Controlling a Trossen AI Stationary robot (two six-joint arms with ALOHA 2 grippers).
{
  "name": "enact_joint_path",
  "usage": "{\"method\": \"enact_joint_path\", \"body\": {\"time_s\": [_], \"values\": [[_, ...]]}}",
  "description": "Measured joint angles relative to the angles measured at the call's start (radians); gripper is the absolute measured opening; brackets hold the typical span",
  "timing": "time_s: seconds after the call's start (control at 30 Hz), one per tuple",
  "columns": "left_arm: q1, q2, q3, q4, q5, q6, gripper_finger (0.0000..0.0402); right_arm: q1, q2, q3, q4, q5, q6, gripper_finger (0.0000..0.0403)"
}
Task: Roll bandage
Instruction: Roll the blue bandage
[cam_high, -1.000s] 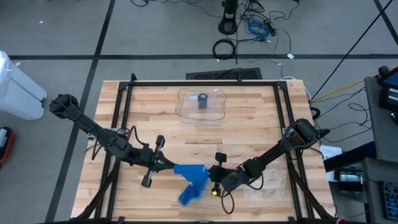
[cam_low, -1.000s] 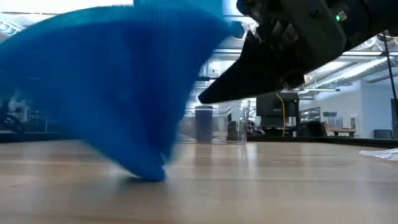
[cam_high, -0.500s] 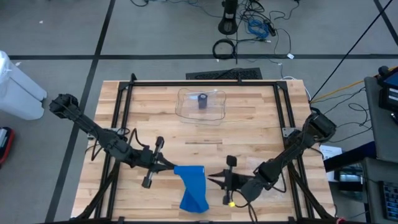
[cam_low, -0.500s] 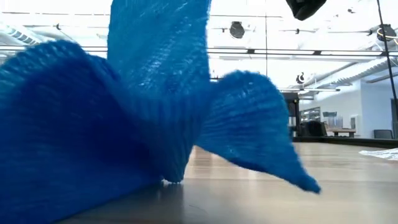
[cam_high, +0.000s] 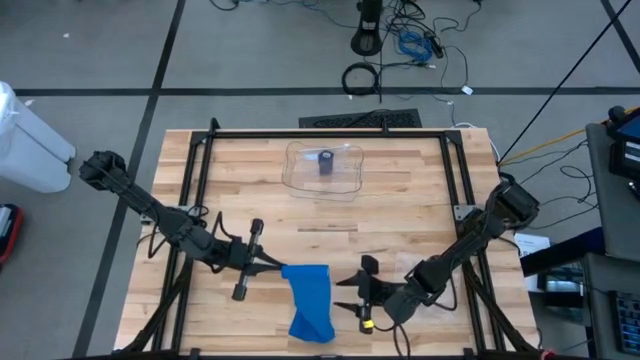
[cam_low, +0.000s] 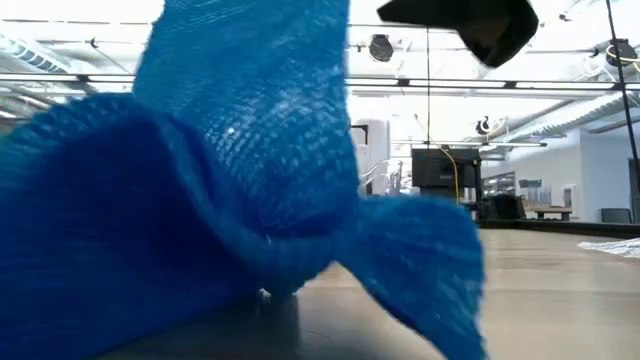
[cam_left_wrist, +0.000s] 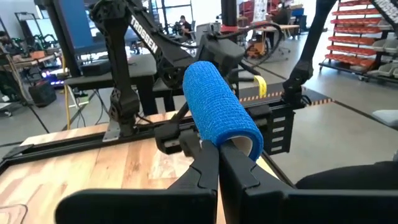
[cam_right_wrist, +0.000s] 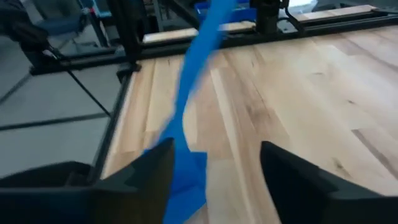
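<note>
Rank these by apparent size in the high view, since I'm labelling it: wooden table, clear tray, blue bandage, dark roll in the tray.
1. wooden table
2. clear tray
3. blue bandage
4. dark roll

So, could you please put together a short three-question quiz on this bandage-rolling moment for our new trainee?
1. True or false: the left gripper is shut on the blue bandage.
2. Multiple choice: the right gripper is
A. shut on the bandage's loose end
B. open, beside the bandage
C. over the clear tray
3. Fill in: the small dark roll stands in the clear ____ at the table's far side.

Key
1. True; the left wrist view shows the bandage's rolled part pinched between the fingers.
2. B; the right wrist view shows the fingers apart, with the strip ahead of them.
3. tray
</note>
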Motion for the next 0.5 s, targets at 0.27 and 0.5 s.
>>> {"method": "enact_joint_path", "body": {"time_s": [0.27,0.5], "values": [[0.0,0.0,0.0,-0.002,-0.004,-0.001,0.0,-0.052,0.115,0.0,0.197,-0.109,-0.063,0.0308],[0.0,0.0,0.0,-0.041,-0.019,-0.001,0.0,-0.078,0.123,0.0,0.283,-0.177,-0.081,0.0297]]}}
